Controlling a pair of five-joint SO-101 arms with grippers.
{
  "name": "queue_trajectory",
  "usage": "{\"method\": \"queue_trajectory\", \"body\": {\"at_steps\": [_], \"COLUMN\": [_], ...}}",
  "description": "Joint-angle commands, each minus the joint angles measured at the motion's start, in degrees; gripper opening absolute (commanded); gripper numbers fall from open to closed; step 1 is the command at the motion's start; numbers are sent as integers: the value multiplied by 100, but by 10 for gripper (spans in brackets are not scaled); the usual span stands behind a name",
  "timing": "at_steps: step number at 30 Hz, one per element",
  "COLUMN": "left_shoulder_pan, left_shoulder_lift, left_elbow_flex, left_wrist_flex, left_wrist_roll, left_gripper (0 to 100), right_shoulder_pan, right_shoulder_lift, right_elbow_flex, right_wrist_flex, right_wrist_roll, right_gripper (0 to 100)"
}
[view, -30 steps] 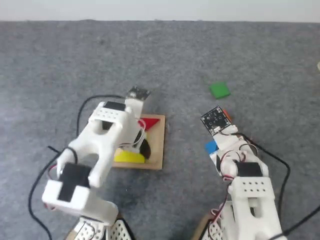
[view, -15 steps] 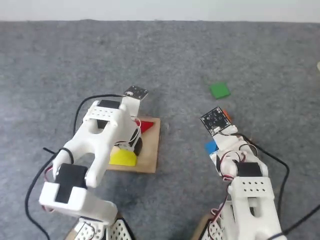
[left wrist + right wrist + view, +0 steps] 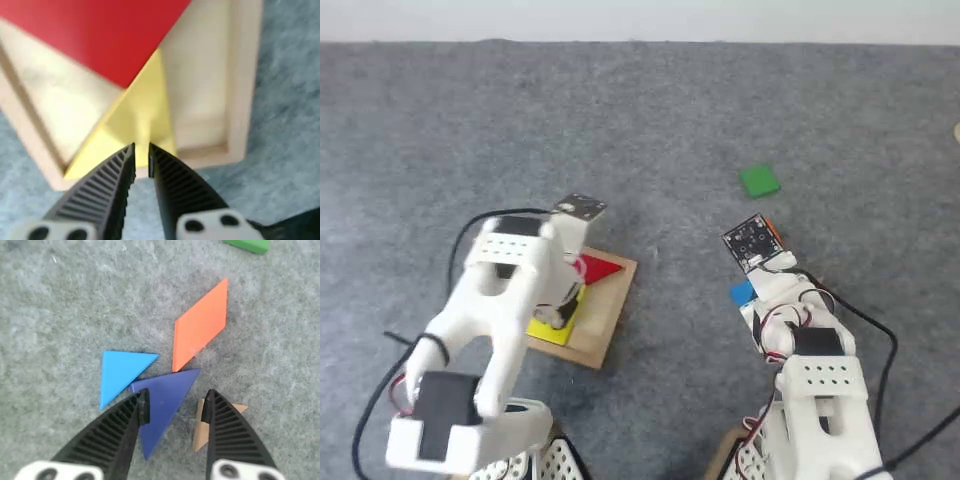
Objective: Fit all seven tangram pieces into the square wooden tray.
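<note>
Your left gripper [image 3: 141, 150], jaws all but closed, sits at the rim of the square wooden tray [image 3: 245, 75], which holds a yellow triangle [image 3: 142, 115] and a red triangle [image 3: 105, 35]. Your right gripper [image 3: 176, 396], jaws spread, straddles a dark blue triangle [image 3: 162, 402]; a light blue triangle [image 3: 117, 372], an orange parallelogram [image 3: 200, 325] and a green square [image 3: 759, 181] lie beyond.

We see a grey felt mat [image 3: 650, 120] over the whole table, w/ a pale wall strip [image 3: 640, 18] along its far side. Small tan bit [image 3: 956, 131] at the mat's edge, can't ID it.
</note>
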State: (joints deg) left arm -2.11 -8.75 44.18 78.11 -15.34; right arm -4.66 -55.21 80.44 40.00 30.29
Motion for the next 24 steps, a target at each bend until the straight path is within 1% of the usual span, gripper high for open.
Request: {"method": "queue_trajectory", "body": {"at_steps": [1,3,7,9,12,15,18,24], "left_shoulder_pan": [-527,-642,-527,-308,229,615,527,-123], "left_shoulder_lift": [-343,-448,-941,-1108,-1108,-782,-167,721], "left_elbow_flex": [-48,-119,-92,-48,66,295,321,119], "left_wrist_flex": [88,105,114,114,26,-387,-589,-615], "left_wrist_roll": [-457,-536,-501,-492,-396,-141,-167,-800], "left_gripper": [48,81,209,219,222,222,217,217], "right_shoulder_pan": [57,57,48,48,48,48,48,48], "right_shoulder_lift": [-110,-110,-110,-110,-110,-110,-110,-110], "right_elbow_flex": [-18,-18,-18,-18,-18,-18,-18,-18], "right_wrist_flex": [-101,-110,-110,-127,-145,-119,-110,-119], "right_wrist_roll": [53,53,53,53,53,53,53,53], "right_gripper": [183,183,183,183,183,183,183,183]}}
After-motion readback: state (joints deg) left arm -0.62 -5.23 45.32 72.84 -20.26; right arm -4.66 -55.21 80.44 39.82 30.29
